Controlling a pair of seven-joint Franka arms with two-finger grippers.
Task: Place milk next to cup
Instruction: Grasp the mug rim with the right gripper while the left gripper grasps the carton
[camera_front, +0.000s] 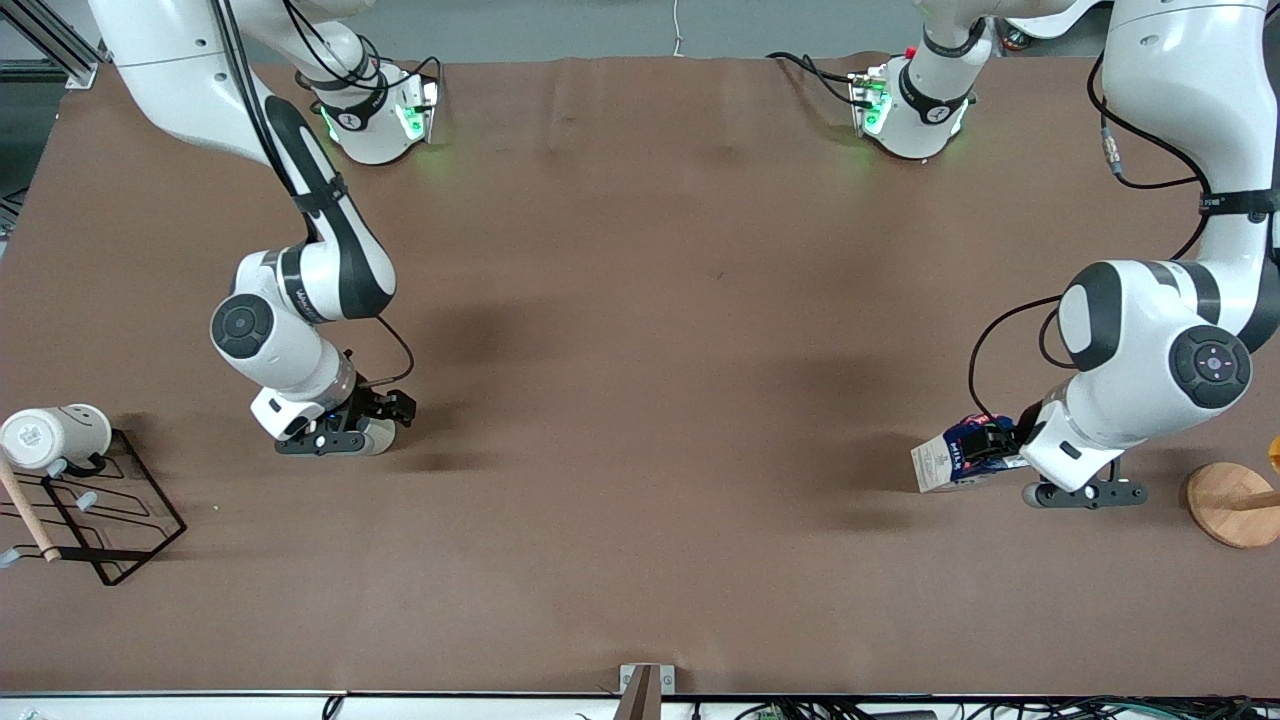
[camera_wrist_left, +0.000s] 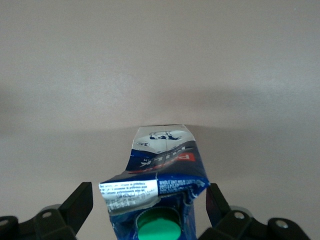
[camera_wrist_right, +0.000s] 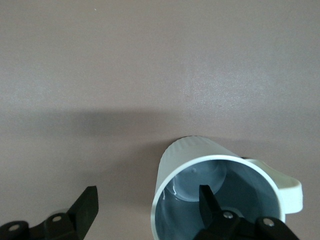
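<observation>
**Both grippers straddling their objects, well apart**

The left gripper (camera_wrist_left: 150, 207) is open around the milk (camera_front: 955, 458) at the left arm's end of the table, fingers clear of its sides. The right gripper (camera_wrist_right: 147, 207) is open at the cup (camera_wrist_right: 217, 192) near the right arm's end, one finger inside the rim. The crumpled carton may slip or crush when squeezed; the cup could tip.

The right tool (camera_wrist_right: 145, 207) hangs low over the brown bench (camera_wrist_right: 150, 65) with its dark fingers spread wide — one finger (camera_wrist_right: 87, 205) outside the cup (camera_wrist_right: 210, 195), the other inside its grey-blue hollow, so the ribbed pale wall stands between them. The cup is upright — its small handle (camera_wrist_right: 290, 187) juts from the rim.
</observation>
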